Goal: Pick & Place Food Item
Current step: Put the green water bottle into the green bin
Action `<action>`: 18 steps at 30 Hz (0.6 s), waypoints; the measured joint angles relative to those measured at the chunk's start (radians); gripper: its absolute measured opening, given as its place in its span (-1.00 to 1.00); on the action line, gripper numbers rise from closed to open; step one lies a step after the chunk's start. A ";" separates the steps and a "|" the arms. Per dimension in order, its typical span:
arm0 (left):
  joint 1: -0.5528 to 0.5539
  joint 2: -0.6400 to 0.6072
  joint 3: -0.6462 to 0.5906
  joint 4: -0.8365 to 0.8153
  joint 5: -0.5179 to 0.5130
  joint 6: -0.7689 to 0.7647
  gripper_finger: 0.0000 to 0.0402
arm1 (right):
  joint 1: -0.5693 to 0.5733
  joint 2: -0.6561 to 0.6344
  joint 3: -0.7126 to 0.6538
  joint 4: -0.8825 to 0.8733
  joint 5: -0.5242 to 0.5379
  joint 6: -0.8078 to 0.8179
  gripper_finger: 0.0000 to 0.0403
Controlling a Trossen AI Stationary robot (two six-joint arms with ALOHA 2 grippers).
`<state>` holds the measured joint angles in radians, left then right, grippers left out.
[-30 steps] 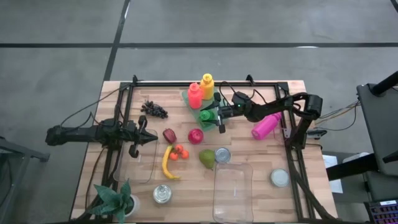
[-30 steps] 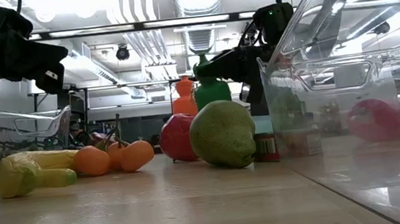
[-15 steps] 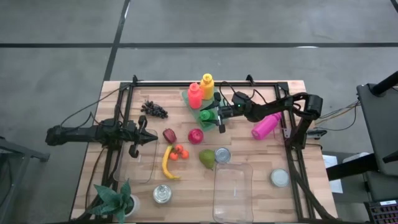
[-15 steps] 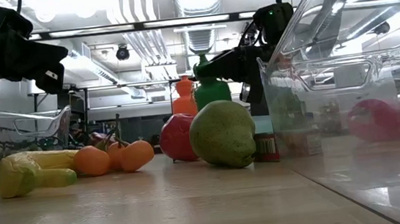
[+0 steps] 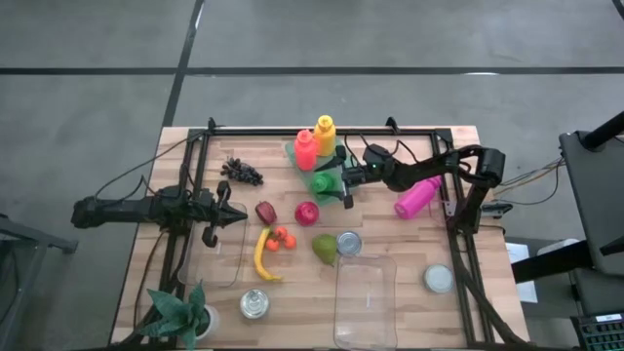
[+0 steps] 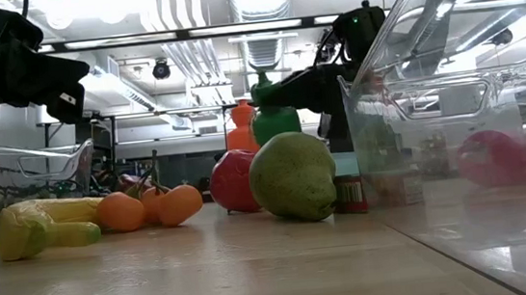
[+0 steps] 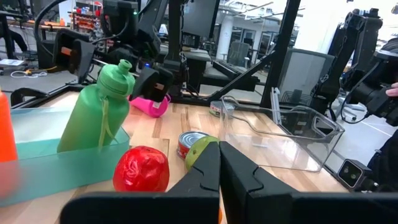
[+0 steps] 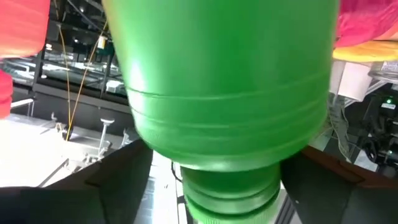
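A green bottle [image 5: 322, 181] stands tilted, its base in the teal tray [image 7: 37, 134] and its cap end [image 7: 121, 67] toward my right arm. My right gripper [image 5: 343, 183] reaches level from the table's right, open, one finger on each side of the bottle's top. A red bottle [image 5: 305, 148] and an orange bottle [image 5: 325, 135] stand in the tray behind. A red apple [image 5: 306, 213], pear [image 5: 324, 248], tomatoes [image 5: 281, 238], banana [image 5: 261, 255] and grapes [image 5: 241, 172] lie on the table. My left gripper [image 5: 239, 216] waits shut at the left. My right gripper has its fingers [image 8: 115, 180] beside the green bottle's shoulder and neck [image 8: 227, 186], coming level from the table's right. I cannot tell whether either finger touches the bottle. The bottle's base rests in the tray.
A pink bottle [image 5: 417, 196] lies behind my right gripper. One clear container [image 5: 365, 297] sits near the front edge, another [image 5: 210, 255] below my left gripper. Cans [image 5: 348, 243] [image 5: 255, 303], a round lid [image 5: 439, 279] and a plant [image 5: 180, 314] stand around.
My right gripper has opened its fingers around the green bottle's top while staying in place. The bottle has shifted slightly toward the table's left and settled a little lower.
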<state>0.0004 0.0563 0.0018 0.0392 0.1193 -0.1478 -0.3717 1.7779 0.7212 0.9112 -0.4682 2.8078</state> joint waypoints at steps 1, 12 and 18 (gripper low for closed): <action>0.000 0.000 0.000 0.000 0.000 0.000 -1.00 | 0.000 0.000 0.000 0.001 0.000 -0.002 0.66; 0.000 0.000 0.000 0.000 0.000 0.000 -1.00 | 0.000 0.000 -0.005 0.005 0.001 -0.006 0.75; 0.000 0.000 0.000 0.000 0.000 0.000 -1.00 | 0.000 0.000 -0.005 0.005 0.001 -0.010 0.76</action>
<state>0.0003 0.0563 0.0020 0.0394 0.1194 -0.1478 -0.3714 1.7779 0.7158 0.9167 -0.4671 2.7976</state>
